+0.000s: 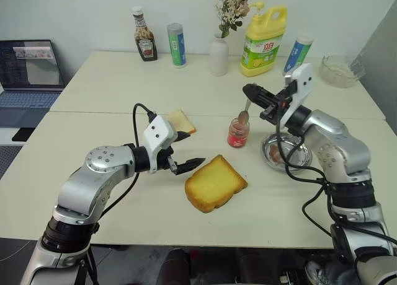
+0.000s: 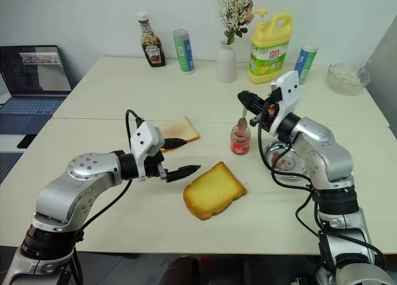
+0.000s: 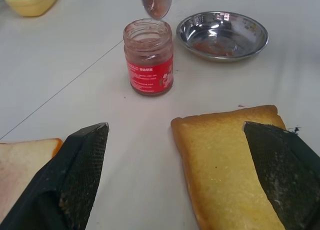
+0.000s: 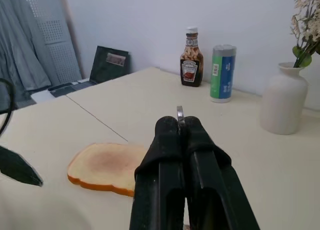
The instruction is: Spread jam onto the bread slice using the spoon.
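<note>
Two pincers are over the pale surface. The right pincer has its black fingers pressed together on the handle of the spoon, which hangs down with its bowl just above the mouth of the jam, a small glass jar with a red label. Some red jam is on the spoon bowl. The left pincer has its fingers spread wide and holds nothing; it is just beside the bread slice, which lies flat in front of the jar. A thinner, paler slice lies behind the left pincer, and a round steel dish stands just beside the jar
</note>
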`<move>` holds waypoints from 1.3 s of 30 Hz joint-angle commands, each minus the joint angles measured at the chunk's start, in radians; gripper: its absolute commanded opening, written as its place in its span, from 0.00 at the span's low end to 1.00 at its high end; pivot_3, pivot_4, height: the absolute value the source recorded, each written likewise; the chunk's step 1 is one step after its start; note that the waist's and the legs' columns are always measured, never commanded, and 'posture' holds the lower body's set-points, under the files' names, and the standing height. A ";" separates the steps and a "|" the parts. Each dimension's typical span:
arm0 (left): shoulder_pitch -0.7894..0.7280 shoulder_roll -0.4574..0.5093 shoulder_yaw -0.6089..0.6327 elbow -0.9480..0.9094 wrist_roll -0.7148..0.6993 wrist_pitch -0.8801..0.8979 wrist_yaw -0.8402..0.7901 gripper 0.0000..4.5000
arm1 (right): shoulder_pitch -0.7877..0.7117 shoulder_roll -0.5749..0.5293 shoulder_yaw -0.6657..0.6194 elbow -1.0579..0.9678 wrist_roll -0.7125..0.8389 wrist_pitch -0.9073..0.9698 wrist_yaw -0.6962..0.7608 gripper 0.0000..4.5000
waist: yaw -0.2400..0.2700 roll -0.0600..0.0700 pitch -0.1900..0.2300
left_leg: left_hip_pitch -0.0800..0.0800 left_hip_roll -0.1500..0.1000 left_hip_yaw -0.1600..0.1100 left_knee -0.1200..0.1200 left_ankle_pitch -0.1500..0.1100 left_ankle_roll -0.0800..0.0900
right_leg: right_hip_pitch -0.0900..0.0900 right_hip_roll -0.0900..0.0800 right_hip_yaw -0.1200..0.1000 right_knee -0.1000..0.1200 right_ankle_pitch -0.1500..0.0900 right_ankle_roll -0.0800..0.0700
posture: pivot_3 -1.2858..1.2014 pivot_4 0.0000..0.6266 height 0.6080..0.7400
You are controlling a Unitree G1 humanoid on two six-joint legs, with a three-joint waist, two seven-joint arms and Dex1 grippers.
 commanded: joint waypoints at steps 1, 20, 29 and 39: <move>-0.008 0.003 0.007 -0.037 -0.010 -0.021 -0.008 1.00 | -0.036 0.005 -0.001 0.025 -0.055 -0.090 0.047 0.00 | 0.000 0.000 0.000 | 0.000 0.000 0.000 0.000 0.000 0.000 | 0.000 0.000 0.000 0.000 0.000 0.000 | 0.52 0.24 1.00; -0.058 -0.022 -0.027 -0.002 -0.004 -0.028 -0.018 1.00 | -0.022 0.036 0.093 0.204 -0.315 -0.370 0.144 0.00 | -0.001 0.000 0.000 | 0.000 0.000 0.000 0.000 0.000 0.000 | 0.000 0.000 0.000 0.001 0.000 0.000 | 0.52 0.24 1.00; -0.062 -0.019 -0.041 -0.011 0.002 -0.027 -0.016 1.00 | -0.012 0.044 0.121 0.257 -0.399 -0.441 0.145 0.00 | -0.001 0.000 0.000 | 0.000 0.000 0.000 0.000 0.000 0.000 | 0.000 0.000 0.000 0.001 0.000 0.000 | 0.52 0.24 1.00; -0.054 -0.022 -0.045 0.000 0.014 -0.037 -0.007 1.00 | 0.000 0.090 0.098 0.292 -0.388 -0.357 0.118 0.00 | -0.001 0.000 0.000 | 0.000 0.000 0.000 0.000 0.000 0.000 | 0.000 0.000 0.000 0.001 0.000 0.000 | 0.52 0.24 1.00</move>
